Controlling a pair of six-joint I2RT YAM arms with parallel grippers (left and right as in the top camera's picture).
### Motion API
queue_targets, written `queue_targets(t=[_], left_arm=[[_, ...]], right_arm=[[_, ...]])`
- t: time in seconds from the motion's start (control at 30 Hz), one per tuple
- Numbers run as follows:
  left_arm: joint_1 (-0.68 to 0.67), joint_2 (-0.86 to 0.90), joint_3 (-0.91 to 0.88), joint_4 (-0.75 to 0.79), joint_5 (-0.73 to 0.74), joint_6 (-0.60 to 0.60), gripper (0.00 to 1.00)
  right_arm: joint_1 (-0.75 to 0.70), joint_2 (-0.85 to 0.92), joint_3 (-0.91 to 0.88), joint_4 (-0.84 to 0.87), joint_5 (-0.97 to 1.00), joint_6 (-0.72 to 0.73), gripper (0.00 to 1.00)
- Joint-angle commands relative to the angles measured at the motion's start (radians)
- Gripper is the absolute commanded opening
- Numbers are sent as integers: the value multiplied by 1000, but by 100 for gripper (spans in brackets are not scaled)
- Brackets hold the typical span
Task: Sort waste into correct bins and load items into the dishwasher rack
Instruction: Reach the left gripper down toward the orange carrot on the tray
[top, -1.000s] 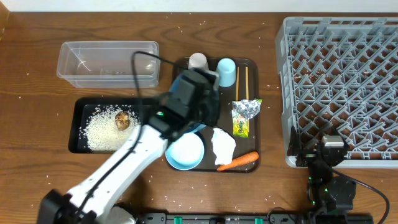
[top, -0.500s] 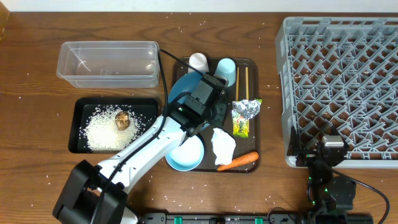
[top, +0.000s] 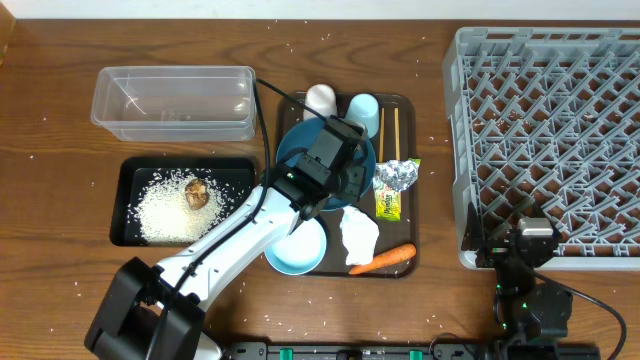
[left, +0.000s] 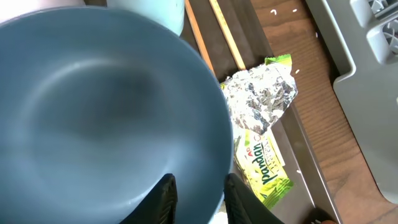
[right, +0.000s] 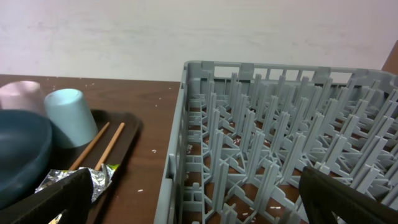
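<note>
So, quick rundown, biggest first:

- rack (top: 540, 120): big grey grid along the right edge of the table (top: 60, 250), not loaded yet. Pegs seen side-on only from the right wrist view, flat lattice from overhead.
- brown tray (top: 402, 235): mid-table, carrying every dish plus the unsorted waste.
- clear tub (top: 150, 105): far-left of the table, pretty much bare apart from a few grains.
- black tray (top: 235, 220): just on the robot side of the tub, holding the rice (top: 165, 210) and brown lump (top: 198, 193). Food scraps aren't all dealt with yet.
- plate (left: 93, 112): on the brown tray's left half, wiped-clean look in the left wrist view, mostly hidden under the arm from overhead.
- left gripper (left: 200, 198): straddling the plate's rim with both fingers. Letting go, not pinching. Best guess at the step: plate handling, right at a release. Next likely calls for a full release and a hop to the napkin.
- right gripper (right: 196, 177): spread wide, gripping nothing, parked at the rack's near-left corner.
- bowl (top: 297, 248): tray's near-left corner, empty.
- white cup (top: 320, 97), light-blue cup (top: 365, 113): side by side at the tray's far edge.
- napkin (top: 358, 233), carrot (top: 383, 258): tray's near-right corner.
- wrapper (left: 264, 171), foil (left: 258, 96): touching, just beside the plate rim. Lettering readable only from the left wrist.
- chopsticks (top: 396, 130): parallel along the tray's right edge.
</note>
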Motion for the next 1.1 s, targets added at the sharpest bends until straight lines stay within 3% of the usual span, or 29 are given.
queue_targets(t=[0.0, 0.2, 0.27, 0.33, 0.37, 0.5, 0.63, 0.77, 0.87, 1.07], left_arm=[[-2, -44, 14, -9, 7, -10, 29], [-2, -130, 14, -112, 77, -55, 50], [-2, -148, 14, -167, 158, -54, 67], [-2, -152, 14, -212, 268, -54, 95], [-2, -151, 14, -234, 337, -54, 98], [-2, -148, 13, -316, 489, -54, 98], [-2, -148, 12, -352, 497, -63, 98], [-12, -148, 11, -354, 494, -157, 98], [-42, -147, 11, -354, 440, -206, 98], [-160, -140, 11, -354, 200, -430, 98]], right_arm=[[5, -6, -2, -4, 2, -8, 99], [5, -6, -2, -4, 2, -8, 99], [5, -6, -2, -4, 2, -8, 99], [5, -6, -2, -4, 2, -8, 99], [5, -6, -2, -4, 2, -8, 99], [5, -6, -2, -4, 2, -8, 99], [5, -6, -2, -4, 2, -8, 99], [5, -6, -2, -4, 2, -8, 99], [5, -6, -2, -4, 2, -8, 99], [5, -6, -2, -4, 2, -8, 99]])
